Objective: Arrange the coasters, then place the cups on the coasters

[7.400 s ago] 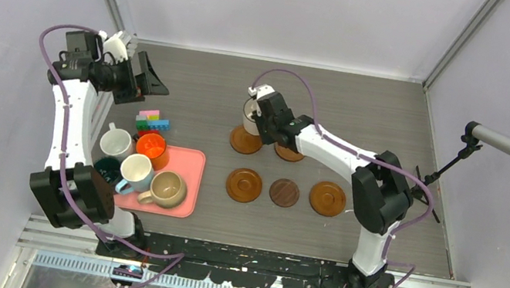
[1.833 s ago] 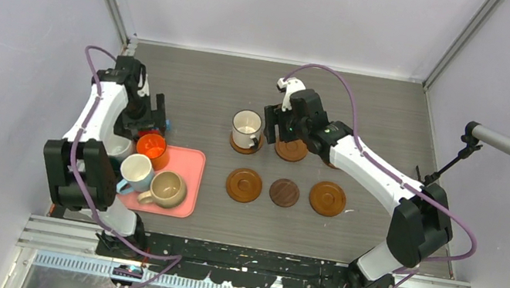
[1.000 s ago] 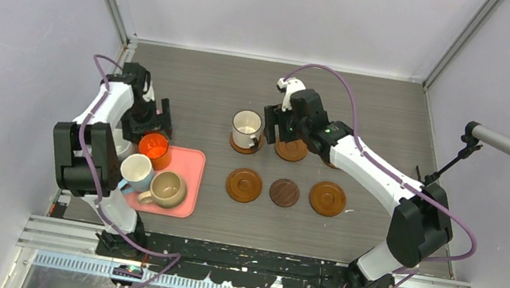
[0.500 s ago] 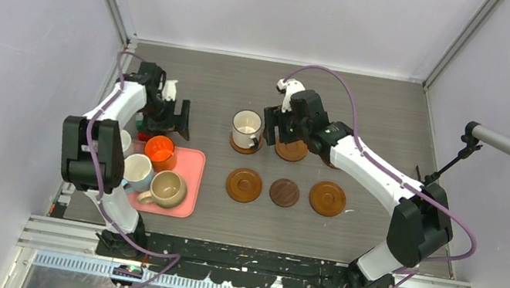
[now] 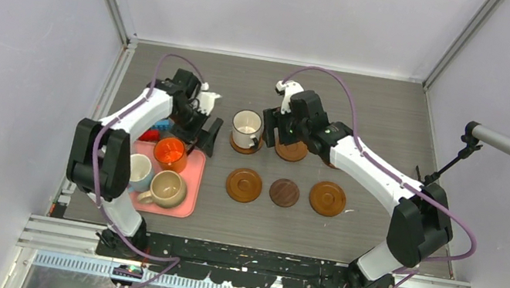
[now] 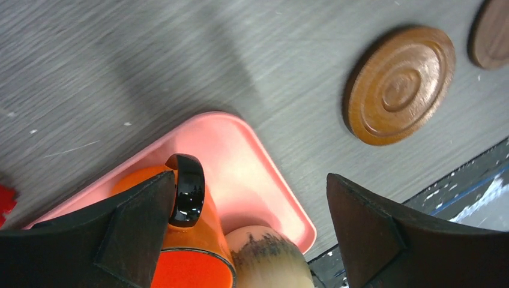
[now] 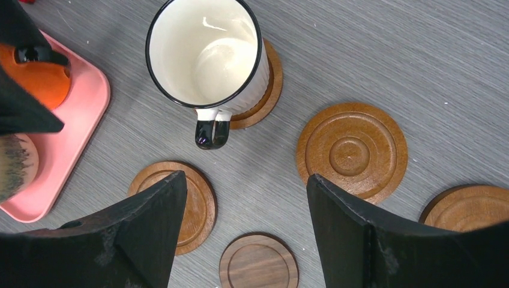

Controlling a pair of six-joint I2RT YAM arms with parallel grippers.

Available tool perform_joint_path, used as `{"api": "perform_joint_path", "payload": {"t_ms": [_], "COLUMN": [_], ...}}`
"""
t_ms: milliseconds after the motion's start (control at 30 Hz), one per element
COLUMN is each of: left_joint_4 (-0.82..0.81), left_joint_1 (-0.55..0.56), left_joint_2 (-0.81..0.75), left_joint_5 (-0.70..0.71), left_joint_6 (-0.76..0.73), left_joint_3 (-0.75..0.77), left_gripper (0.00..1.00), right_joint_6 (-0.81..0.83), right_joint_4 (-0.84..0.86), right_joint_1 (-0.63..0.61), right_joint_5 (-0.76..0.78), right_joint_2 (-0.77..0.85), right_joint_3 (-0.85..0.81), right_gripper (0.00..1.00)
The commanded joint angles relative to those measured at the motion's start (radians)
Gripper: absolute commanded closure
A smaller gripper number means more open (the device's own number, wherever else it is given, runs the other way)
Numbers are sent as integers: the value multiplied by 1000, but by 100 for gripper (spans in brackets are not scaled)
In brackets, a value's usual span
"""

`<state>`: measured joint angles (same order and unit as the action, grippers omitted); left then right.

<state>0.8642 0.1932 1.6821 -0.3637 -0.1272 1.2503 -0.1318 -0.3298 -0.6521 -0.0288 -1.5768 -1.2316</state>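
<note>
You can see the table looks like grey wood with thin lines, and it is dull, not shiny. The coasters look like smooth brown wood with rings cut in (the dark coaster is a deeper brown). The white cup is shiny, with a glossy black rim and handle. The orange cup shines too. The pink tray looks like smooth plastic. The tan cup looks speckled.
</note>
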Motion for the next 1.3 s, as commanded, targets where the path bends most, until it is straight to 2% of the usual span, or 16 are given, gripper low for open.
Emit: {"api": "perform_joint_path", "payload": {"t_ms": [0,333,467,600,667,833,1033,1167,1267], "left_joint_4": [68,126,98,26,0,11,58,90,105], "left_joint_1": [72,229,231,208,152,-101,-285,-425,-476], "left_joint_2": [-85,-243,-339,-451,-474,-464,-462,-437,-435], "left_joint_5": [-69,-29,-18,30,36,-40,0,-130,-169], "left_joint_6": [-114,-270,-249,-158,-82,97,180,207,197], "left_joint_3": [-31,-131,-110,-67,-34,41,68,71,72], "left_gripper": [2,5,3,0,0,0,0,0,0], "right_joint_6": [21,44,32,20,18,7,33,31,12], "right_joint_4": [-14,-89,-104,-110,-117,-183,-213,-228,-232], "right_joint_1": [12,35,34,26,6,-87,-246,-309,-339], "right_joint_5": [-1,-27,-58,-87,-85,-60,0,12,11], "right_joint_2": [60,41,8,-38,-67,-167,-254,-353,-438], "right_joint_3": [-30,-77,-118,-171,-206,-337,-416,-492,-540], "right_gripper": [22,21,23,24,25,29,29,33,36]}}
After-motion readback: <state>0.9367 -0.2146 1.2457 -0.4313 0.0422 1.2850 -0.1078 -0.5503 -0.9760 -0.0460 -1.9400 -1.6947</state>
